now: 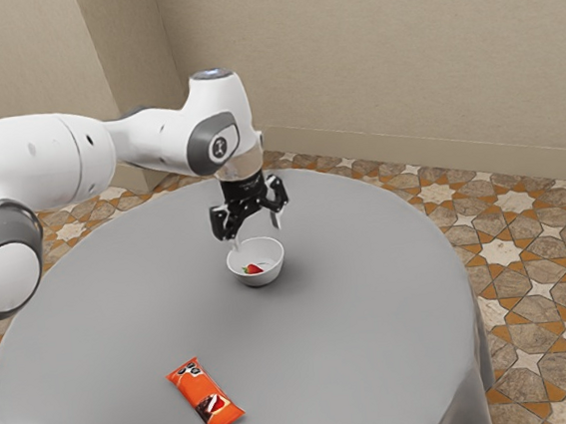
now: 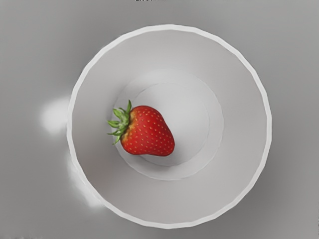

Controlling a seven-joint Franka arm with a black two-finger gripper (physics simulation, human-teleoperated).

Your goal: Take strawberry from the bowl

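in the exterior view, reading the picture as a clock face, the white arm point(image 1: 165, 134) comes in from ten o'clock and bends down over a round grey table point(image 1: 352, 306). at its end the black gripper point(image 1: 256, 229) hangs above the white bowl point(image 1: 260, 279), its two fingers spread well apart with a wide gap between them and clamped on nothing. the strawberry point(image 1: 253, 269) is in the bowl, toward seven o'clock from the bowl's middle, and it lies below the fingers, clear of both. the bowl itself sits at about one o'clock from the table's middle. an orange packet point(image 1: 206, 395) lies flat on the table, at seven o'clock from the bowl and well apart from it, its long side running from eleven to five. a plain beige wall point(image 1: 369, 58) rises at twelve, and a floor of patterned tiles point(image 1: 522, 294) spreads at three. in the wrist view, looking down into the bowl, let twelve be where the strawberry's leaves point: the red fruit lies on its side on the bowl's floor, its green cap toward twelve and its narrower end near six. the whole berry sits a little off the bowl's middle, toward eleven, inside the rim. outside the rim, pale glare shows on the tabletop near half past eleven and near ten.
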